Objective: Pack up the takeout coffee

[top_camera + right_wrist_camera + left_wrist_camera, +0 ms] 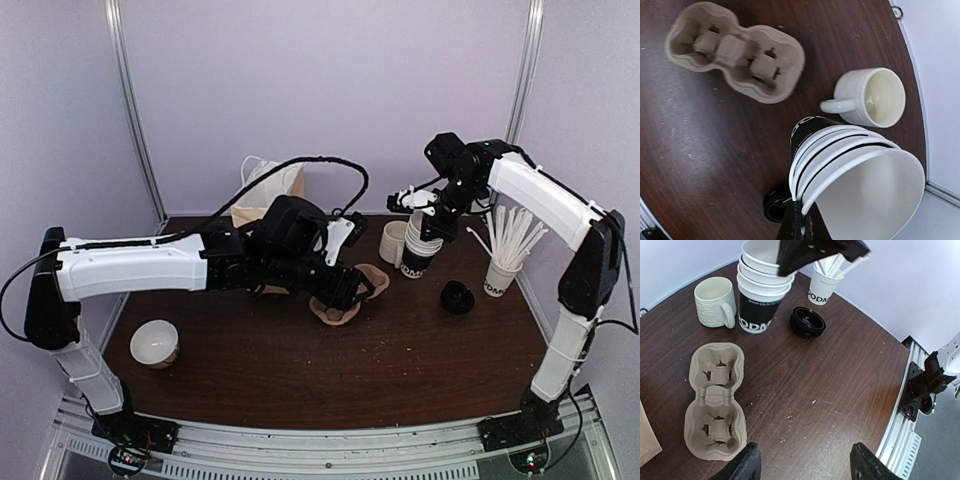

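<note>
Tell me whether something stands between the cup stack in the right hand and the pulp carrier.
On the table, nothing lies between the cup stack and the carrier. The left hand hangs in front of the carrier, leaving it clear from above.

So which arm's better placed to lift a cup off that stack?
Right. The right gripper is shut on the rim of the top cup; the left gripper hangs open by the pulp carrier, apart from the stack.

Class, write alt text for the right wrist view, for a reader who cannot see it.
The right hand pinches the top rim of a stack of white paper cups. Beside it are a white mug and an empty cardboard carrier on a dark wooden table.
</note>
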### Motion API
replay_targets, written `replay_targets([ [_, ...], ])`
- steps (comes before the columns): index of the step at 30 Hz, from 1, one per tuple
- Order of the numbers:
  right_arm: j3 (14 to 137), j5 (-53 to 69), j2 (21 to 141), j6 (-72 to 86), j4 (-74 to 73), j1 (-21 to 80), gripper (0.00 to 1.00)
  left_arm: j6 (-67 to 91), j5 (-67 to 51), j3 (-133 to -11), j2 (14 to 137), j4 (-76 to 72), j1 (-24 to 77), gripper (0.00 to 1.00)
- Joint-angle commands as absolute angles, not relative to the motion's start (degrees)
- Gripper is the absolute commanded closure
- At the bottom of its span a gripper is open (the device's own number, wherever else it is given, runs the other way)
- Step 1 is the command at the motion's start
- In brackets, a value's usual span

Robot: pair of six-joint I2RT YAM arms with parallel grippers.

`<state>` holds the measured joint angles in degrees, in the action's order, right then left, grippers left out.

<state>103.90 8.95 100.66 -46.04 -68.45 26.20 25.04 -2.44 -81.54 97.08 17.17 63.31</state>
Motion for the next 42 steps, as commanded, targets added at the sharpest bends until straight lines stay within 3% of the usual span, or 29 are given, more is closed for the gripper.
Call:
replay_targets([
  [1, 112.9, 6.1, 107.1, -43.8, -73.4, 23.1, 1.00, 25.6, -1.5, -79.1, 94.8, 14.3, 62.9, 0.37],
  [7, 124.3, 2.1, 114.9, -41.6, -75.7, 20.8, 1.00, 26.2, -1.0, -76.6, 93.1, 13.7, 62.9, 0.37],
  [10, 130.6, 6.2, 119.1, -41.3, -80.0, 19.1, 1.00, 26.2, -0.9, -75.8, 92.7, 13.5, 62.9, 0.37],
  [17, 132.7, 2.5, 121.5, -41.9, -79.3, 15.6, 1.00, 25.4, -1.4, -76.6, 92.9, 14.4, 62.9, 0.37],
  [36, 129.9, 9.6, 112.6, -40.0, -80.3, 18.9, 1.00, 22.9, -1.8, -79.5, 93.5, 17.4, 62.9, 0.37],
  [42, 125.4, 6.4, 104.6, -39.8, -81.6, 24.4, 1.00, 16.4, 6.1, -80.4, 89.9, 23.5, 62.7, 0.37],
])
